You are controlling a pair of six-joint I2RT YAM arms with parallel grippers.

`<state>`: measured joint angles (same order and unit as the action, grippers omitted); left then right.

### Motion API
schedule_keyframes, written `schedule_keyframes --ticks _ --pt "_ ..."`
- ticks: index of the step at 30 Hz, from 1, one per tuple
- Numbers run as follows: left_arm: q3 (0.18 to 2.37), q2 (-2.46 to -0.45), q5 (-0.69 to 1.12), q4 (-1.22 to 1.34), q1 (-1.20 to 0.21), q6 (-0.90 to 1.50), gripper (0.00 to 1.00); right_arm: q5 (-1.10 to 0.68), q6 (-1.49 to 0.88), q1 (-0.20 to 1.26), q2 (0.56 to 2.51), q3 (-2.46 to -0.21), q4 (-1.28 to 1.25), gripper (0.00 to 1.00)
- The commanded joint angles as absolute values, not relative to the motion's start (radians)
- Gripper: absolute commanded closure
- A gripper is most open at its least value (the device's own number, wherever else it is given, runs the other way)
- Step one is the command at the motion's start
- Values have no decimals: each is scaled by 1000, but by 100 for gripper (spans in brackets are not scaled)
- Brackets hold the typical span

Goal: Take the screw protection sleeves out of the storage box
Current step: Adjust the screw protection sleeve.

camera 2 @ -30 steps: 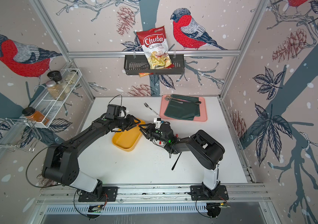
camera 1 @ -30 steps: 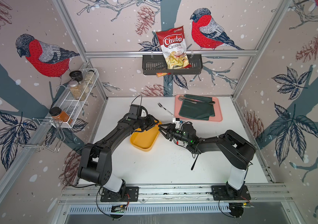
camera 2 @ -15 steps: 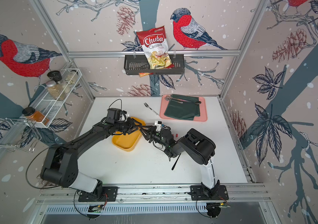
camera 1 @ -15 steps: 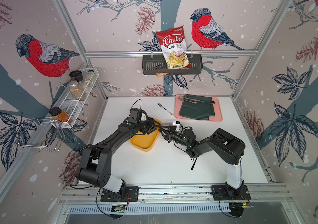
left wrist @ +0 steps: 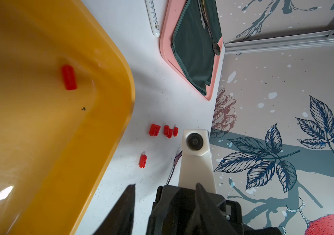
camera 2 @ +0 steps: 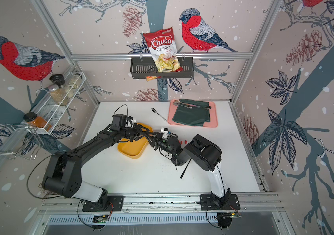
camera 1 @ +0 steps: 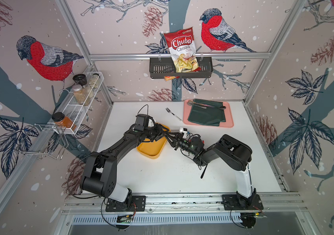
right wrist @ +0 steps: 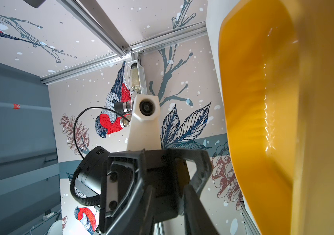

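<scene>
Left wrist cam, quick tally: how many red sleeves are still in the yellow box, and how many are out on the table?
In the storage box: 1 of the screw protection sleeves
On the table: 6, five clustered, one apart
Total seen: 7. Part of the box is out of frame.

top views overlook the table [camera 1: 162, 179]; wrist views face each other closely.

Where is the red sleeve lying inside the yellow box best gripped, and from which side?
Grip the red sleeve across its middle, on its two long sides, coming in through the open top of the yellow box. It lies flat beside the curved corner wall, which probably blocks a sideways approach.
</scene>
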<state>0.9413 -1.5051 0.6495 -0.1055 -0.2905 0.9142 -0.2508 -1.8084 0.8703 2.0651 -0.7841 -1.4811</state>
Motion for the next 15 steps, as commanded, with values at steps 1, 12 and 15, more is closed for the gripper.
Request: schedule_keyframes --ticks 1,12,15 --pt "955 -1493 629 -125 -279 877 52 -240 -1811 863 2054 -770 -1539 71" --pt "1168 -1431 132 -587 -245 508 53 -340 -1340 836 1832 -1060 -353 64" --pt "1192 -1414 -56 -669 -243 406 53 -290 -1218 839 1862 -1216 2 65"
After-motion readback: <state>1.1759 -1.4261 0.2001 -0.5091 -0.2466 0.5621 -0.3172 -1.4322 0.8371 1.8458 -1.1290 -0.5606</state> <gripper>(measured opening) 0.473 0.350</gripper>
